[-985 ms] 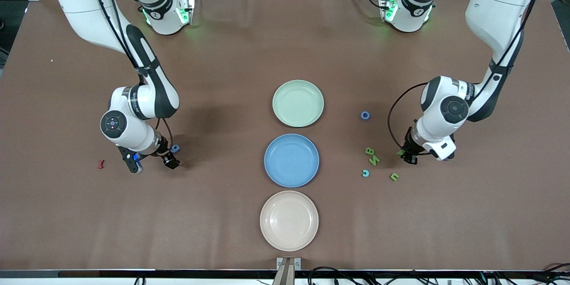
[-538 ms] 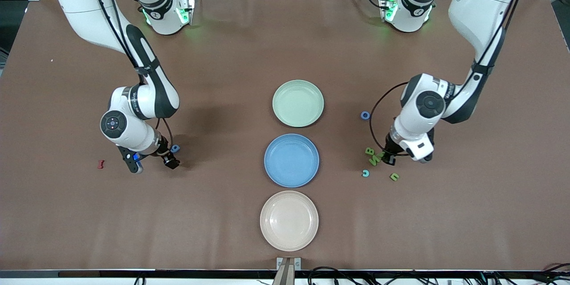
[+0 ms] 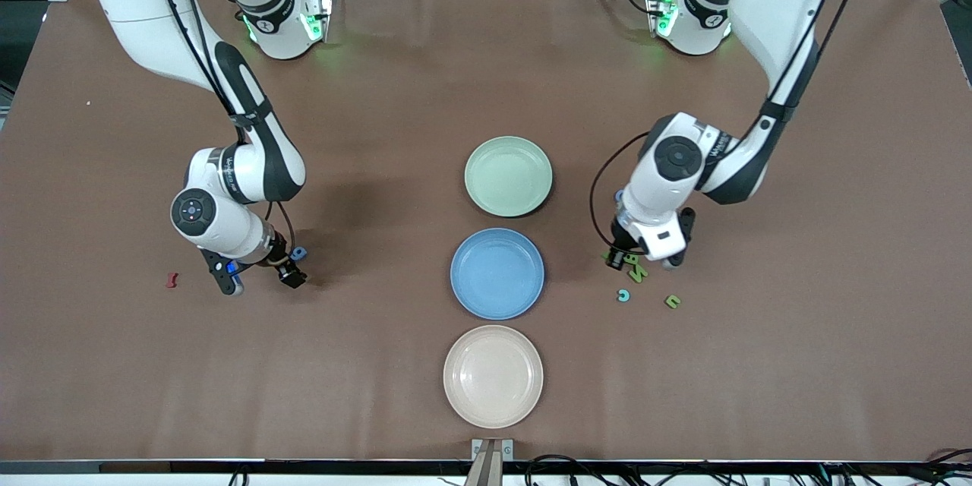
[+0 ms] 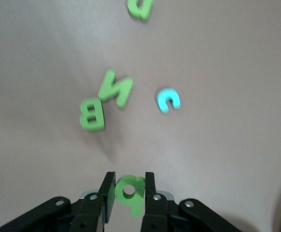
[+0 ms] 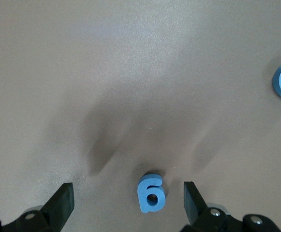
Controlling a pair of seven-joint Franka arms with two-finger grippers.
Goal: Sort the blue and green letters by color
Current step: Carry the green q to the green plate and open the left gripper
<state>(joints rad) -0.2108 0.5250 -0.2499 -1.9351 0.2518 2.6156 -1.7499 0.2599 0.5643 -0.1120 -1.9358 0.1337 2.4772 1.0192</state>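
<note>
Left hand [image 4: 129,193], right of frame centre, gripped a green letter [image 4: 130,191] above the desk [image 3: 759,364]; best carried level to the green plate [image 3: 508,175] at centre; right hand [image 5: 128,203] waited wide over a blue letter [image 5: 151,193].

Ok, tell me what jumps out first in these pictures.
Three round plates line the table's middle: pale green plate, blue plate, beige plate nearest the camera. The left gripper holds a small green foam letter b above scattered green letters. The right gripper hangs open over a blue foam letter g.
</note>
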